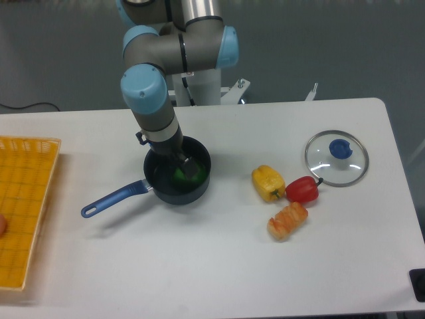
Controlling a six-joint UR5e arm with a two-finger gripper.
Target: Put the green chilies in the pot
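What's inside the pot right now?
The green chilies lie inside the pot, only partly visible. The gripper reaches down into it and covers the rest of them and much of the pot's floor. The jaws do not grip them.

Glossy plastic on the green chilies (180, 175), inside a dark matt pot (196, 191). Clear glass for the lid (336, 158). Smooth white table (199, 266).

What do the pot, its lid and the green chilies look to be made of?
Pot: dark matte body, likely coated metal or plastic; blue handle looks plastic. Lid: clear, glass-like, with a pale rim and blue knob. Green chilies: bright, uniformly colored, probably plastic toy, mostly hidden under the gripper.
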